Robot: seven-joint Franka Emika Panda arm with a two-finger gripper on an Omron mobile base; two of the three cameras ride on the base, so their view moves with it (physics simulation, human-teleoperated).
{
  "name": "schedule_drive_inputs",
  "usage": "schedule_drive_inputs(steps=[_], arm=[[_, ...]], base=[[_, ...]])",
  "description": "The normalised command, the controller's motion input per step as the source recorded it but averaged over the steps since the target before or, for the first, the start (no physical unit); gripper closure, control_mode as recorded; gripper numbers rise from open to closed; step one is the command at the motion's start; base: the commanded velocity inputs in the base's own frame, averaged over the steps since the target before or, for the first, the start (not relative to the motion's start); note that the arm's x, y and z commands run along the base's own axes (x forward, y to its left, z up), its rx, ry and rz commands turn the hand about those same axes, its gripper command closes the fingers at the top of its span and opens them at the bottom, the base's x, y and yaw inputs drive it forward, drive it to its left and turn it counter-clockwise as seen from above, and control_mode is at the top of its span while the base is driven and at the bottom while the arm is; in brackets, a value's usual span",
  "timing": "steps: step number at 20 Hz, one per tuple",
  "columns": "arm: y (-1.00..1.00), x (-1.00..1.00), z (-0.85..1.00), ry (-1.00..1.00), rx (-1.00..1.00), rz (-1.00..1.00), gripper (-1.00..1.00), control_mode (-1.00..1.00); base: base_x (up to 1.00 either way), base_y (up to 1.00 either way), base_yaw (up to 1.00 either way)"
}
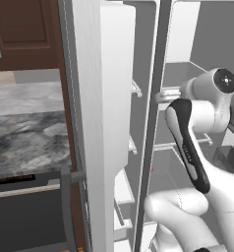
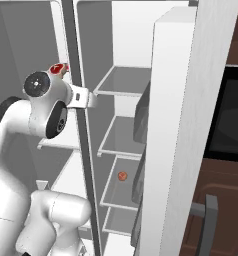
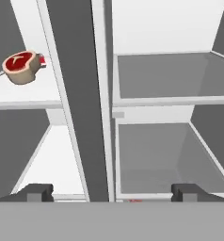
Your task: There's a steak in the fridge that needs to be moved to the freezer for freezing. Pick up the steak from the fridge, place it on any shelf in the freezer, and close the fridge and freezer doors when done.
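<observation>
The gripper [image 3: 111, 192] has its jaws spread wide with nothing between them, pointed straight at the divider between both compartments. The steak [image 3: 21, 67] sits on a white freezer [image 3: 29, 89] shelf. An orange ball [image 2: 122, 176] rests on a low fridge [image 2: 122, 82] shelf.

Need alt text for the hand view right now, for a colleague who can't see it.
The steak lies on a white shelf at upper left, in the freezer. A dark divider separates it from two bare grey fridge shelves; the open tool holds nothing.
</observation>
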Motion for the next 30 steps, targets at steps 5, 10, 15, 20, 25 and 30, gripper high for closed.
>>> schedule_drive_inputs(steps=[5, 10, 15, 20, 25, 30], arm=[[0.00, -0.48, 0.01, 0.00, 0.05, -0.02, -1.00, -1.00], [0.00, -0.81, 0.09, 0.00, 0.00, 0.00, -1.00, -1.00], [0.00, -0.76, 0.16, 0.00, 0.00, -0.01, -1.00, -1.00], [0.00, -0.54, 0.14, 0.00, 0.00, -0.02, -1.00, -1.00], [0.00, 0.00, 0.00, 0.00, 0.00, 0.00, -1.00, 1.00], [0.00, 0.00, 0.00, 0.00, 0.00, 0.00, -1.00, 1.00]], base=[[0.00, 0.00, 0.00], [0.00, 0.00, 0.00], [0.00, 0.00, 0.00], [0.00, 0.00, 0.00], [-0.90, 0.00, -0.03], [-0.78, -0.20, -0.02]])
